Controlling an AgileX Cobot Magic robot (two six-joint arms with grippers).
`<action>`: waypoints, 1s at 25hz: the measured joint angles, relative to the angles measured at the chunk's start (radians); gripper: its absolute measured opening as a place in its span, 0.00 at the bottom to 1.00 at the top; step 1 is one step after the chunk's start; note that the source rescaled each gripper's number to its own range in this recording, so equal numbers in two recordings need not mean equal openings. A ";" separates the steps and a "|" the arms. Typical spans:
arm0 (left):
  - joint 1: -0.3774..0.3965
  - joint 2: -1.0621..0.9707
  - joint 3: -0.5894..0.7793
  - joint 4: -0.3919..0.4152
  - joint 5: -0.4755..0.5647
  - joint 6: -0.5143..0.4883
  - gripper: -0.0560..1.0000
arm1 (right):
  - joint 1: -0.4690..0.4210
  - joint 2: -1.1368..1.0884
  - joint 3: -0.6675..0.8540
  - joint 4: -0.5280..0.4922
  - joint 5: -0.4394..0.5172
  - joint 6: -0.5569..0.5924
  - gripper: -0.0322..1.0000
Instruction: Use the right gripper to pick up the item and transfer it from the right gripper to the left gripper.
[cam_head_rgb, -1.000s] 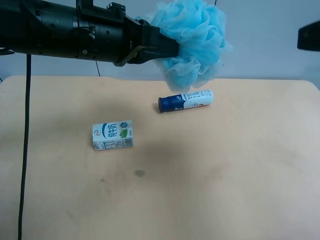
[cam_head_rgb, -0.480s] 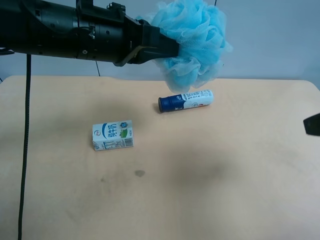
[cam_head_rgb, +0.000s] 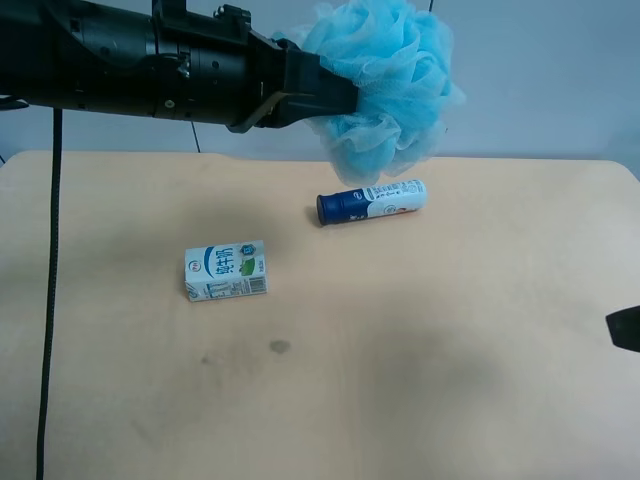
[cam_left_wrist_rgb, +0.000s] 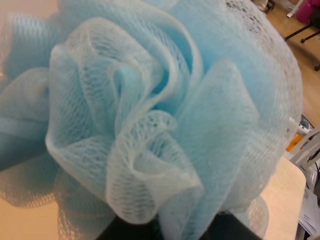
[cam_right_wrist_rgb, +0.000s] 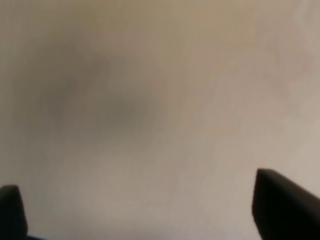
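A light-blue mesh bath loofah (cam_head_rgb: 385, 80) hangs high above the back of the table, held by my left gripper (cam_head_rgb: 345, 100), the black arm at the exterior high view's left. The loofah (cam_left_wrist_rgb: 150, 115) fills the left wrist view, and only a dark bit of the gripper shows beneath it. My right gripper (cam_right_wrist_rgb: 145, 210) is open and empty; its two dark fingertips (cam_right_wrist_rgb: 282, 205) stand wide apart over bare, blurred tabletop. In the exterior high view only a dark corner of the right arm (cam_head_rgb: 625, 330) shows at the right edge.
On the beige table (cam_head_rgb: 450, 350) a small milk carton (cam_head_rgb: 226, 270) lies left of centre. A white bottle with a blue cap (cam_head_rgb: 371, 202) lies on its side under the loofah. A black cable (cam_head_rgb: 48, 300) hangs at the left. A small dark stain (cam_head_rgb: 279, 346) marks the table.
The right arm's dark part has moved from the top right corner down along the right edge of the exterior high view. The left arm and loofah have not moved.
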 joint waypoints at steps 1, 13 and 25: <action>0.000 0.000 0.000 0.000 0.000 0.000 0.06 | 0.000 -0.049 0.000 -0.014 0.006 0.008 0.87; 0.000 0.000 0.000 0.000 0.000 0.000 0.06 | 0.000 -0.528 0.038 -0.135 -0.014 0.117 0.87; 0.000 -0.075 0.000 0.085 -0.001 -0.021 0.06 | 0.000 -0.531 0.039 -0.143 -0.014 0.127 0.87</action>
